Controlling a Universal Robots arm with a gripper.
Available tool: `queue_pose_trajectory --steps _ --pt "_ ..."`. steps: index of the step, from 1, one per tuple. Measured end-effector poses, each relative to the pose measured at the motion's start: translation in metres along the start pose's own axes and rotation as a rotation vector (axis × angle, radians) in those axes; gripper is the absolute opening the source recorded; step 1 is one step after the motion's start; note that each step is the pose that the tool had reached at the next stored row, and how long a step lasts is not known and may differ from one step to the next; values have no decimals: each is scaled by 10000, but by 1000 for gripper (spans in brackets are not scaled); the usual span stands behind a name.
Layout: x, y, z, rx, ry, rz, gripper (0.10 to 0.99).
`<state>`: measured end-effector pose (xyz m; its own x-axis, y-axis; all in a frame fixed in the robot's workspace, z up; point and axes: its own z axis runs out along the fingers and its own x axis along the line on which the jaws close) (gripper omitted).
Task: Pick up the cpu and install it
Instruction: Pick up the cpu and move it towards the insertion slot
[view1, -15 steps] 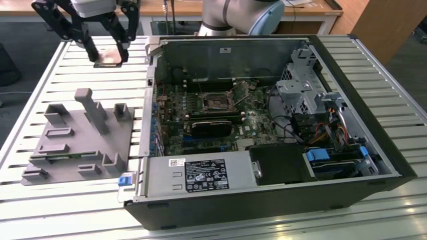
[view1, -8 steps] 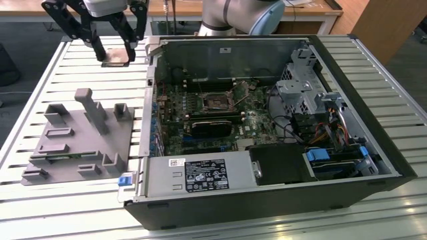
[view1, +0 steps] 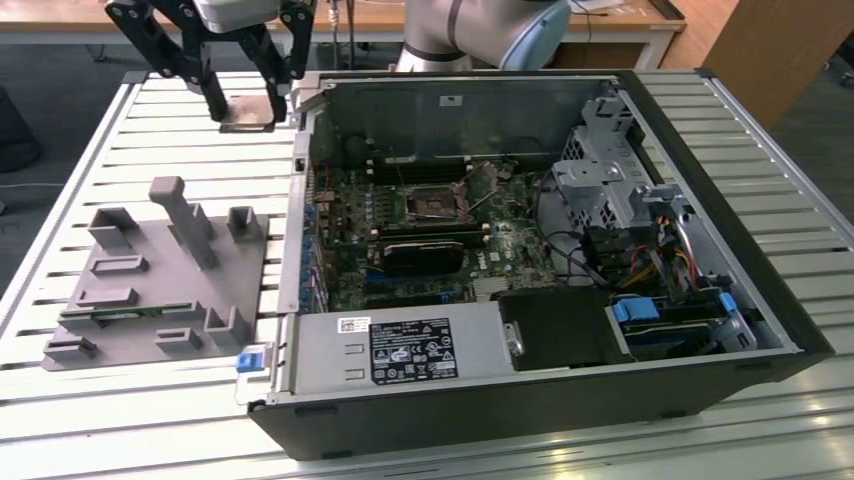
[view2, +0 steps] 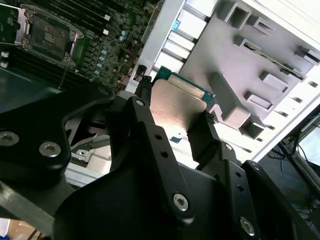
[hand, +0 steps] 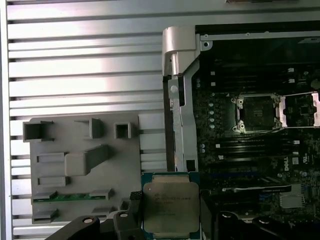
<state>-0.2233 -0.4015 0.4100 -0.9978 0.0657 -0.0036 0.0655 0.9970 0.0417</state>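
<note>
Step in hand: carrying, I judge. The pick-up looks done and the install is not yet begun.
Fingers: the black two-finger gripper (view1: 250, 116) is closed onto two opposite edges of the chip, with the metal top showing between them.
Chip: the cpu (hand: 171, 207), a small flat square with a silvery-grey metal lid and a thin green rim, hangs over the pale slatted metal table (view1: 80, 130). It is just outside the wall of the open black computer case (view1: 747, 150), on the exterior view's left.
Socket: the dark square cpu socket (hand: 257, 112) on the green motherboard lies empty with its retaining frame swung open, well apart from the chip.
Fixture: the grey plastic plate with upright posts (view1: 147, 280) lies beside the case.
Install calls for: squaring the chip flat over the socket, corners matched, and a gentle set-down without scraping the contacts.
</note>
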Motion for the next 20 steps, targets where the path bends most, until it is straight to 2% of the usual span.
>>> queue_pose_trajectory --steps 14,20 --pt "-225 33 3 -1 -1 -1 541" --pt "-411 56 4 0 0 -1 541"
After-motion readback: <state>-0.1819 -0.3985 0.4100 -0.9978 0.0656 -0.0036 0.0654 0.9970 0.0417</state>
